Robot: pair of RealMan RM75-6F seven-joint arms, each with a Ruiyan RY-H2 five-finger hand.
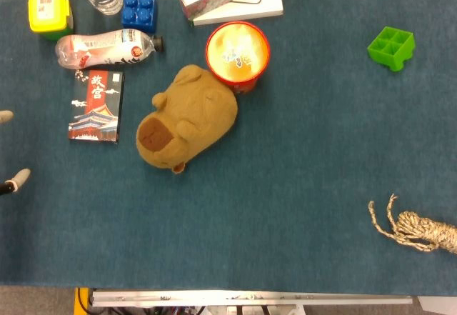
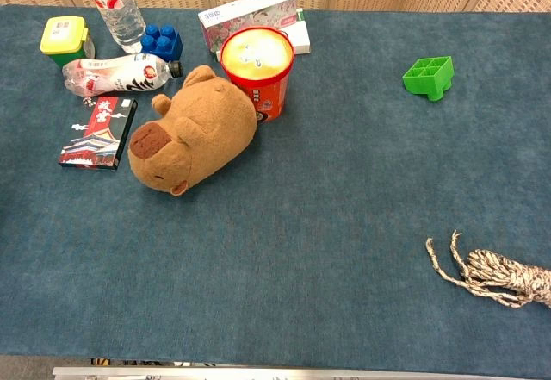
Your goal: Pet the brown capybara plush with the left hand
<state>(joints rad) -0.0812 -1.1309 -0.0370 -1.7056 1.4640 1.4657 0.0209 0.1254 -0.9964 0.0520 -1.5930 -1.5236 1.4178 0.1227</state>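
The brown capybara plush (image 1: 189, 117) (image 2: 194, 130) lies on the blue table cloth left of centre, its darker snout pointing toward the front left. Its back end touches a red cup. Only the light fingertips of my left hand (image 1: 14, 181) poke in at the left edge of the head view, spread apart with nothing between them. They are well to the left of the plush and apart from it. The chest view does not show this hand. My right hand appears in neither view.
A red cup (image 1: 238, 55) stands just behind the plush. Left of it lie a dark card box (image 1: 97, 106), a toppled bottle (image 1: 103, 48), a blue brick (image 1: 138, 11), a yellow box (image 1: 50, 11) and an upright bottle (image 2: 114, 5). Rope (image 1: 418, 229) lies front right, a green tray (image 1: 391, 47) back right.
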